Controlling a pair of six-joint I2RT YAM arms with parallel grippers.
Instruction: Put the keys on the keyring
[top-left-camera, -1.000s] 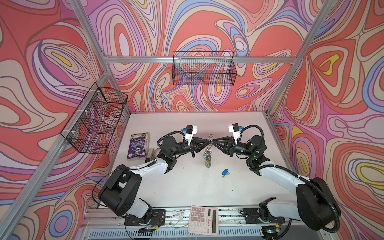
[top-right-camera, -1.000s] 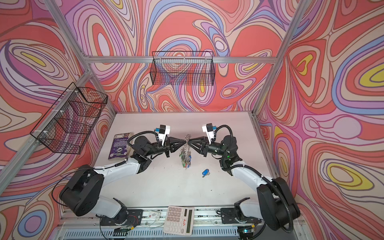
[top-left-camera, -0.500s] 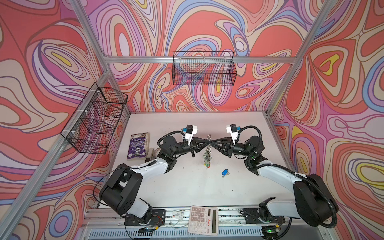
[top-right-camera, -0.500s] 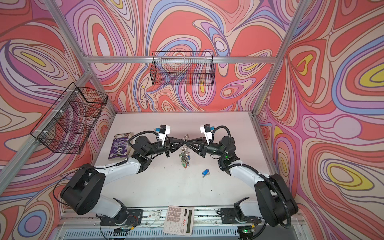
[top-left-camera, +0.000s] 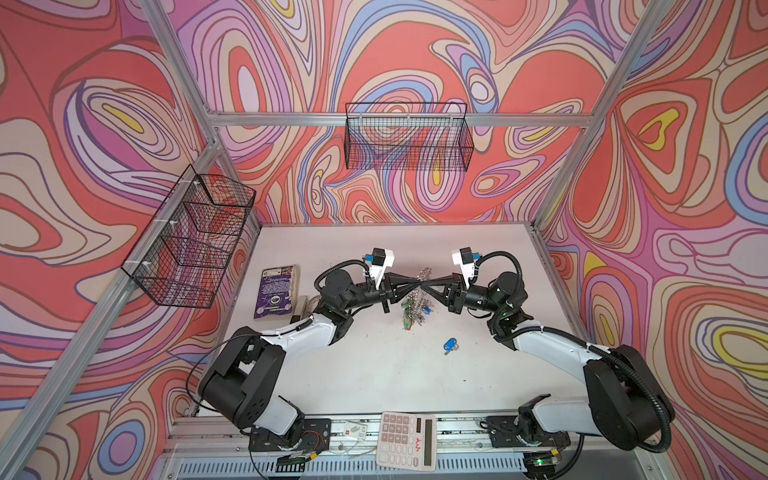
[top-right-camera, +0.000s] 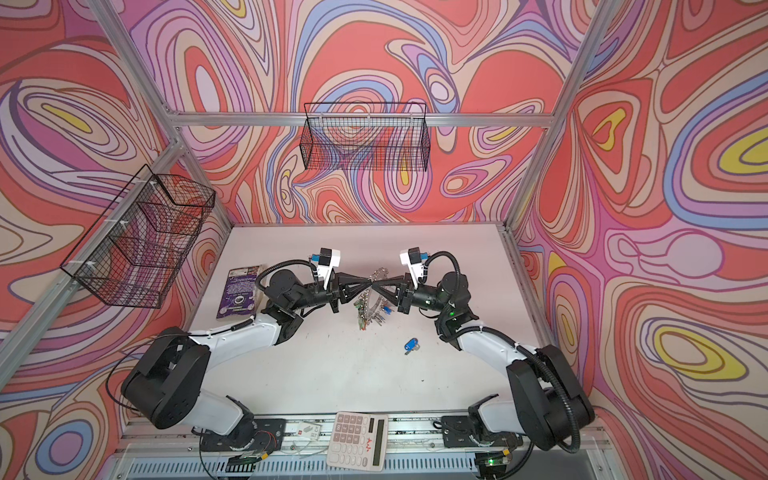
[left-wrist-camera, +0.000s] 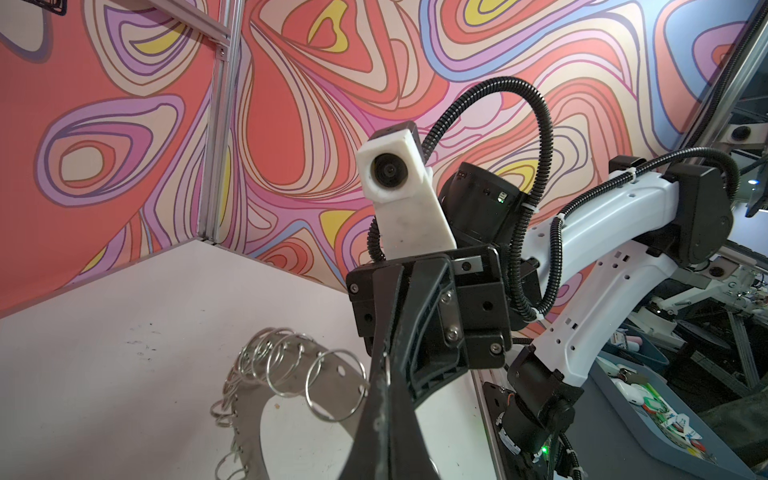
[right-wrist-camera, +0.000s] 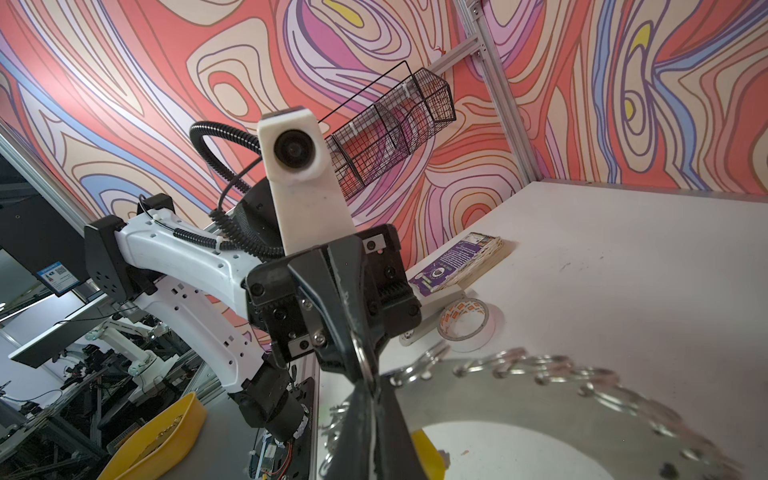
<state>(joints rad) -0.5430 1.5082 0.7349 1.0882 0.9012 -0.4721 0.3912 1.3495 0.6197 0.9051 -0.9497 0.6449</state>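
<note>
The keyring (left-wrist-camera: 291, 386), a flat grey disc rimmed with small split rings, hangs in the air over the middle of the table (top-left-camera: 374, 374). In both top views several keys (top-left-camera: 415, 309) (top-right-camera: 372, 311) with coloured tags dangle from it. My left gripper (top-left-camera: 417, 286) (left-wrist-camera: 384, 399) and right gripper (top-left-camera: 426, 286) (right-wrist-camera: 370, 419) meet tip to tip, both shut on one split ring (right-wrist-camera: 361, 361) at the disc's rim (right-wrist-camera: 498, 395). A single key with a blue tag (top-left-camera: 449, 345) (top-right-camera: 411, 345) lies on the table, in front of the right gripper.
A purple booklet (top-left-camera: 276, 291) and a tape roll (right-wrist-camera: 463, 320) lie left of the left arm. A calculator (top-left-camera: 407, 440) sits on the front rail. Wire baskets hang on the back wall (top-left-camera: 409, 143) and the left wall (top-left-camera: 191, 241).
My right gripper has moved in to the left gripper's tips and shut on the split ring. The hanging keys have spread out to the left and right. The left gripper stays shut.
</note>
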